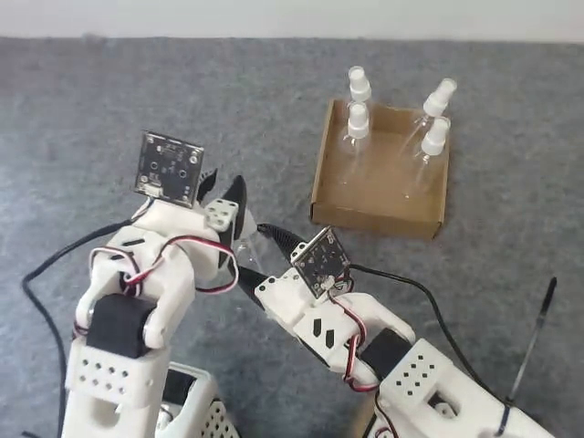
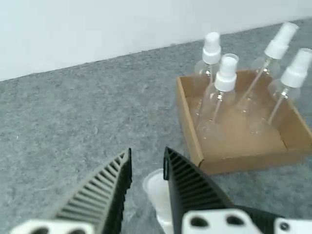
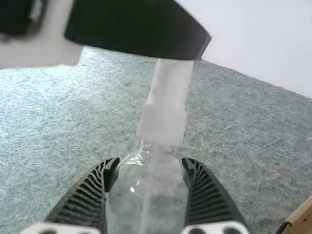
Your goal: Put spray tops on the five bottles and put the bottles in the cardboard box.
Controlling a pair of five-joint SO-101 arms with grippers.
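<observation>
On a grey, felt-like surface [image 1: 109,100], one bottle of five is in hand and outside the box. The right gripper [image 3: 148,164] is clamped on the rounded body of the fifth bottle [image 3: 146,200], a clear flask, with black ribbed fingers [image 3: 83,204] pressed to either side. The bottle stands roughly upright, its long axis vertical. A white cylindrical spray top [image 3: 163,107] sits at its neck and points up (whether the base touches the surface cannot be told). Over that top hangs the left gripper [image 2: 147,152], ribbed black jaws parted. The white cap shows in the gap, with a strip of grey between it and one finger. The bottle is just off the corner of the cardboard box [image 1: 376,217] that faces the surface's near edge. The box, a shallow open tray of plain brown board, lies toward the far edge. Inside it stand four bottles [image 2: 214,114] in two rows of two, each clear and white-topped, necks up; two lean away from the others.
</observation>
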